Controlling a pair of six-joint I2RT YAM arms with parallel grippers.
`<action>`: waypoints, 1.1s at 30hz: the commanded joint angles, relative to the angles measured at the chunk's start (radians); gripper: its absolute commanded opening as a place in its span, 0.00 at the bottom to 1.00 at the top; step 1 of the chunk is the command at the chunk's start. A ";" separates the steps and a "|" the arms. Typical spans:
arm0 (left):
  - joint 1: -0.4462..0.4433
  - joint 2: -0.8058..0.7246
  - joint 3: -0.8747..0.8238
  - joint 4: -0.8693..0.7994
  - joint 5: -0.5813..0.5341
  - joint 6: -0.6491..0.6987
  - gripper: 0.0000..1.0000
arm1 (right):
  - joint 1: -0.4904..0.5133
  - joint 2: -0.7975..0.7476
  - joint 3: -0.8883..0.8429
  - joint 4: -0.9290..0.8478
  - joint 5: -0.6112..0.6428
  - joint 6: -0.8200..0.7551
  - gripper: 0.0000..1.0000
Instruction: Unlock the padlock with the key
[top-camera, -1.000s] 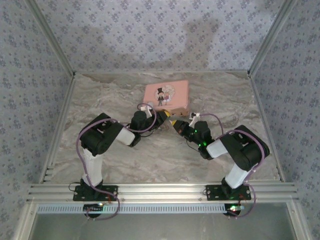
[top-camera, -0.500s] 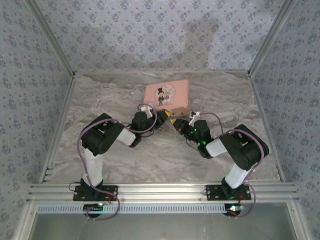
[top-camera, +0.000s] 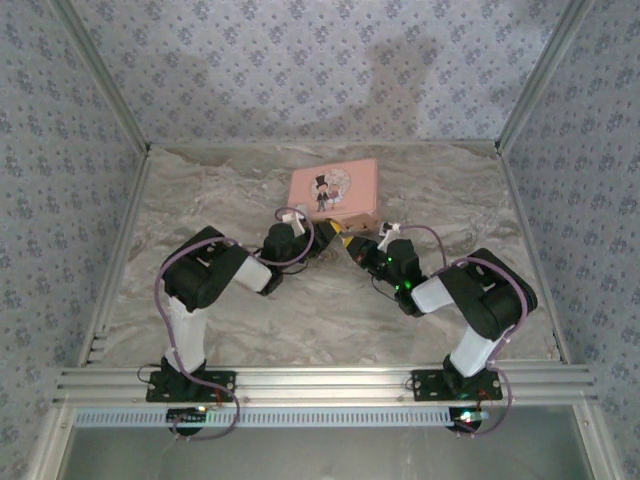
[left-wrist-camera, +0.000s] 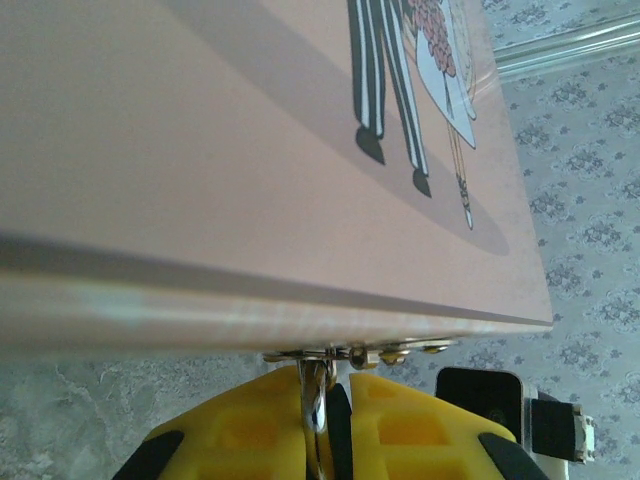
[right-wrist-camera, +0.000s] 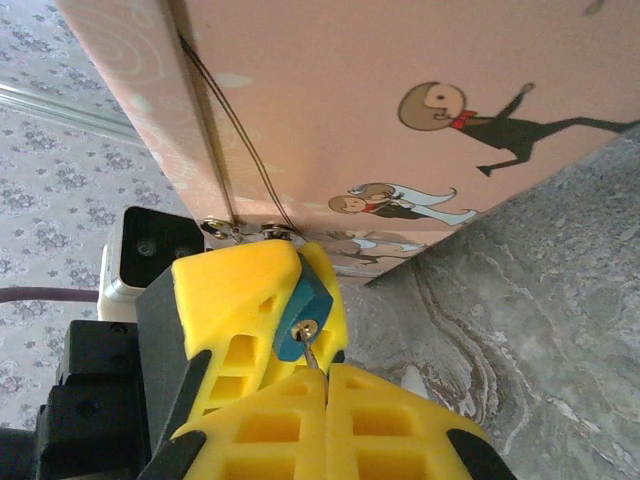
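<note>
At the near edge of the pink tin (top-camera: 333, 187), toward the back of the bench (top-camera: 300, 310), both arms meet nose to nose. The task comes down to a very small spot between them.

The left fingers (left-wrist-camera: 250, 425) are clamped together on a silvery loop hanging just under the tin's hasp (left-wrist-camera: 350, 352). I take that loop for the shackle. From the right wrist camera the blue-teal padlock (right-wrist-camera: 300, 305) sits pinched against one of those yellow fingers, its brass keyhole face turned toward the right arm.

The right fingers (right-wrist-camera: 400, 420) are pressed shut with no gap, and the key (right-wrist-camera: 312, 353) pokes out of the seam between them as a thin sliver. Its tip is at the keyhole, though I cannot tell how deep it sits.

The key's long axis runs straight from the right fingers up into the lock face, so key and keyhole look lined up. The padlock lies directly ahead of the right fingers and almost touches them, making the right arm the one to act while the left holds the lock steady. By my reckoning the next move is to seat the key fully and turn it about that axis. Any sideways drift could bend or dislodge so slight a key.
</note>
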 joint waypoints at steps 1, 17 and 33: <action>-0.022 0.038 0.005 -0.008 0.033 -0.084 0.04 | -0.001 0.013 0.026 0.009 0.028 0.002 0.00; -0.039 0.059 0.012 0.050 0.022 -0.109 0.03 | 0.021 0.069 0.021 0.114 0.087 0.182 0.00; -0.044 0.046 0.009 0.035 0.036 -0.101 0.00 | -0.010 0.181 0.023 0.246 0.068 0.331 0.00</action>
